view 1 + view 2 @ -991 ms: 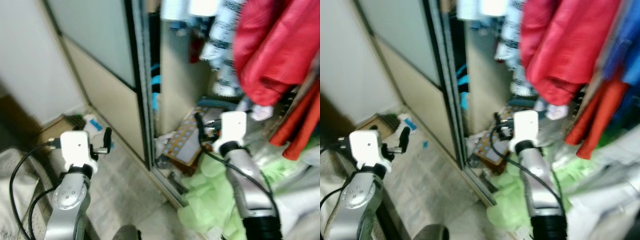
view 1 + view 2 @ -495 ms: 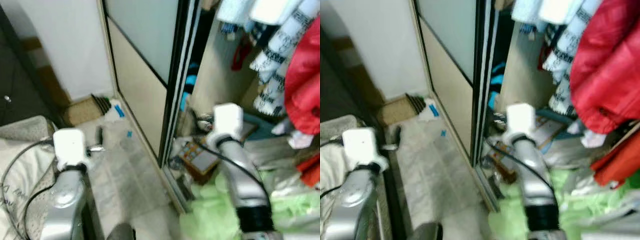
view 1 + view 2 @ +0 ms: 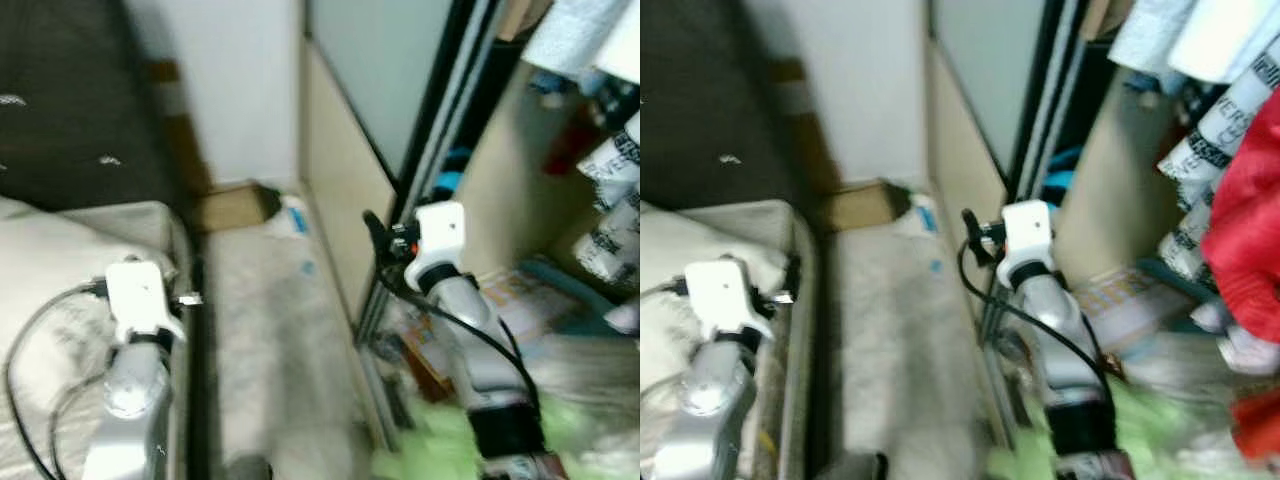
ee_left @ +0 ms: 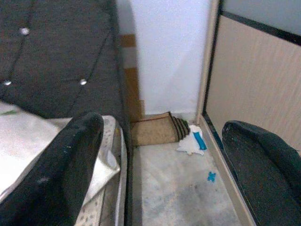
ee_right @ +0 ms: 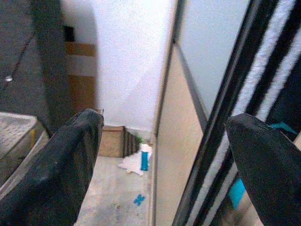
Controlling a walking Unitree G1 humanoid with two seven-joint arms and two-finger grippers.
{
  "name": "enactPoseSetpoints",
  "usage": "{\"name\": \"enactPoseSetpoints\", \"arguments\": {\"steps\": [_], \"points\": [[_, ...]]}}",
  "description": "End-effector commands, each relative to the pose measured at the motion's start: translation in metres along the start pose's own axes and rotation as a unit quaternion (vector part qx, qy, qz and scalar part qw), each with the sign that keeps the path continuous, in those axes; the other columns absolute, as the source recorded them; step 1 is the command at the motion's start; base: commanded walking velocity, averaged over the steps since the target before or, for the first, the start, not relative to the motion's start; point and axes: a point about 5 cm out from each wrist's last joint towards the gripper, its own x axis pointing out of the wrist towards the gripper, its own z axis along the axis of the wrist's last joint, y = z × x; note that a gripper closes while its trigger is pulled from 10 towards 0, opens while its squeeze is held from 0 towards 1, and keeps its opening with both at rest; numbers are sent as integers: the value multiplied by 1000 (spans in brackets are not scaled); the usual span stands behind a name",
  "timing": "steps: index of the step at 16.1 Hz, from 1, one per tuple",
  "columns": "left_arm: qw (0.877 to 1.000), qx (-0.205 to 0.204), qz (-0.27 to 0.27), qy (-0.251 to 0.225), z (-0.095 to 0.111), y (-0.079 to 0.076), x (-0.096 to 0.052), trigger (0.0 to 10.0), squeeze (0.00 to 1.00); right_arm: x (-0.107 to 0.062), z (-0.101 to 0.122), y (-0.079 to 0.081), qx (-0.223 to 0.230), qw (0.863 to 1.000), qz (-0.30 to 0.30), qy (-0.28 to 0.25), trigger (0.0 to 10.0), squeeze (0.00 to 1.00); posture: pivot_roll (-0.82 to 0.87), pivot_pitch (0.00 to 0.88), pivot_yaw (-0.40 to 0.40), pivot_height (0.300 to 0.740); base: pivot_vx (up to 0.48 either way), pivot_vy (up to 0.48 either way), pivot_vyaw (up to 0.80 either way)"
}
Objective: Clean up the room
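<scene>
— Looking for what to tidy, we take the white scrap (image 4: 190,143) with the blue piece (image 4: 199,140) on it as our thing; it lies on the floor (image 4: 183,197) in the far corner, against the wall (image 4: 164,52) and just beside the sliding door (image 4: 254,89). What is it?

— We cannot tell; it looks like crumpled paper or cloth, so we judge it light and soft, easy to pinch at its raised middle. The blue piece may be stiffer and could slip free, so we would close over both. A small blue bit (image 4: 211,176) lies nearer us on the floor, apart from it.

— What surrounds it?

— A brown mat (image 4: 155,132) touches it on the bed side. The bed (image 3: 60,260) runs along our left, the door track along our right, so the way in is a narrow strip of floor.

— And our end effectors?

— The left end effector (image 4: 164,165) is spread wide and empty, above the bed edge. The right end effector (image 5: 162,165) is also wide and empty, raised by the door frame (image 3: 440,120). Behind it the wardrobe holds hanging clothes (image 3: 1230,90) and a green heap (image 3: 440,450) at its foot, blurred.
</scene>
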Motion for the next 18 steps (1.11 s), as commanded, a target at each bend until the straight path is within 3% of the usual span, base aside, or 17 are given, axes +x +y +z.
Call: {"name": "enactPoseSetpoints", "arguments": {"steps": [1,3,9,12,15,18], "points": [[1000,1,0,-1,1,1,1,10000,0,3,3,-2,0,1000,-3,-6,10000,0,41,0,-60,740,0,0,800],[1000,13,9,-5,3,0,2,10000,0,6,5,-3,-2,1000,-2,-10,10000,0,39,0,-58,740,0,0,800],[1000,-1,-4,-5,2,0,3,10000,0,8,6,-4,-5,1000,1,-13,10000,0,40,0,-60,740,0,0,800],[999,11,37,1,2,2,2,10000,0,10,6,-3,-7,1000,9,-15,10000,0,47,0,-67,740,0,0,800],[1000,-14,-4,-11,2,-1,1,10000,0,13,7,-3,-9,1000,13,-18,10000,0,50,0,-71,740,0,0,800],[1000,-10,21,-11,1,2,1,10000,0,15,8,-1,-10,999,22,-21,10000,0,55,0,-76,740,0,0,800]]}}
